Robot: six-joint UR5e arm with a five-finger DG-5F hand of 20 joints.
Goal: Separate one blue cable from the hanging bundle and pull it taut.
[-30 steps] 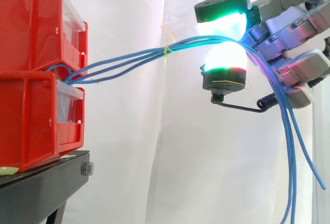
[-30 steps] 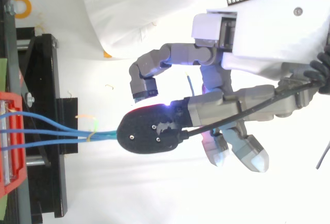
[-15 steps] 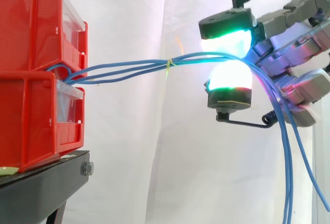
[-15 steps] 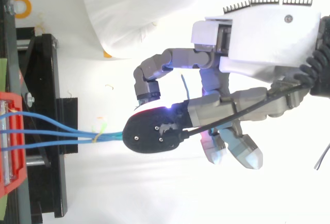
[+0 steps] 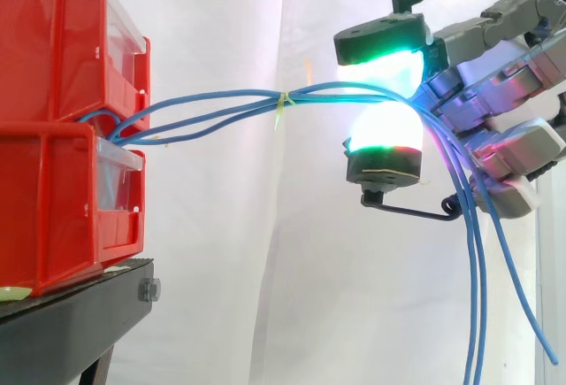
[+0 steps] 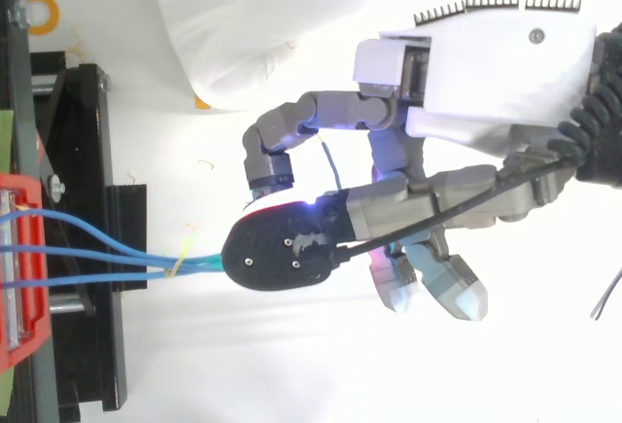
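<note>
Where the white fabric curtain [image 5: 265,252] closes off the background, two stacked red plastic bins [image 5: 62,128] sit on a black metal stand [image 5: 80,314] at the left of the side view. The grey articulated robot hand [image 5: 495,75] enters from the right, level with the seam between the bins. The hand is closed in a pinch: one glowing fingertip pad [image 5: 385,53] bears down from above and a second pad [image 5: 385,128] presses up from below, with the thin blue cables [image 5: 212,111] clamped between them. The whole bundle, not a single cable, lies in the pinch. The cables leave the front of the bins, run nearly horizontally to the right with a slight upward bow, pass through the pinch, and then drape down in front of the hand's fingers. Their long axis therefore points from the bins straight at the hand, and the anchored end lies straight ahead of the fingertips. Tension will probably require travel to the right, away from the bins. A small yellow-green tie [image 5: 281,102] gathers the strands just short of the pads; it also appears in the top view [image 6: 178,265]. Compared with half a second earlier, the hand and the tie sit slightly nearer the bins and the span bows more, so the run is judged slack, not taut.
</note>
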